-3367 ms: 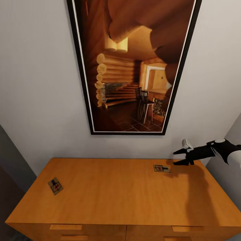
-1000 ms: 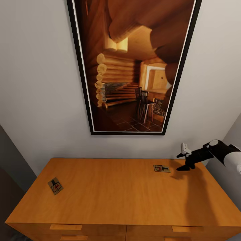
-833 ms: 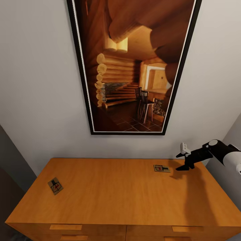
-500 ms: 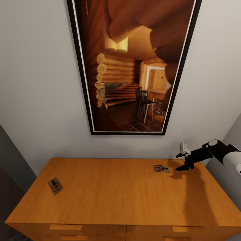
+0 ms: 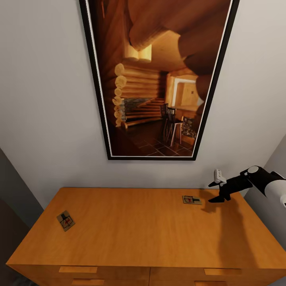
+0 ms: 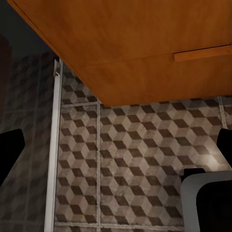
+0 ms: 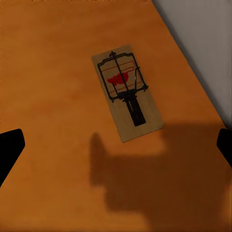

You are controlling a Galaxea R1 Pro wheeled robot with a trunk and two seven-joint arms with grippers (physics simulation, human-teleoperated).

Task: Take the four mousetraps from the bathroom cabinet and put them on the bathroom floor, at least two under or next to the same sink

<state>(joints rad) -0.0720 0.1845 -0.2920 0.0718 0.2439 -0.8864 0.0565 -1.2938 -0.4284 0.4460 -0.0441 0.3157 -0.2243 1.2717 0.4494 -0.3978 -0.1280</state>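
A: Where are the mousetraps?

B: Two show on the flat top of the cabinet (image 5: 131, 226). One mousetrap (image 5: 192, 200) lies near the back right of the top, close to the wall. The other mousetrap (image 5: 65, 220) lies near the left edge, turned at an angle. They are well apart from each other.

A: And the right gripper (image 5: 216, 191)?

B: It hangs above the back right corner of the cabinet, just beside the nearer trap and clear of it. Both dark fingers point left, and the white piece is the camera mounted on the gripper; the jaws stand wide apart with nothing between them. Its shadow falls on the top to the right of the trap.

A: What does the right wrist camera give?

B: That same trap (image 7: 127, 92) lies flat on the orange wood, red spot under the dark wire frame, with the black fingertips (image 7: 9, 145) at the two edges of the picture, well clear of the board.

A: The left gripper (image 6: 116, 147)?

B: Its wrist camera looks at the bathroom floor (image 6: 135, 164), cube-patterned tiles, below a front corner of the cabinet with one drawer handle (image 6: 202, 52). The dark fingertips (image 6: 8, 147) sit at opposite edges, so the jaws are spread and hold nothing.

A: Anything else?

B: A tall black-framed picture (image 5: 159, 79) of a log interior hangs on the wall above the cabinet.
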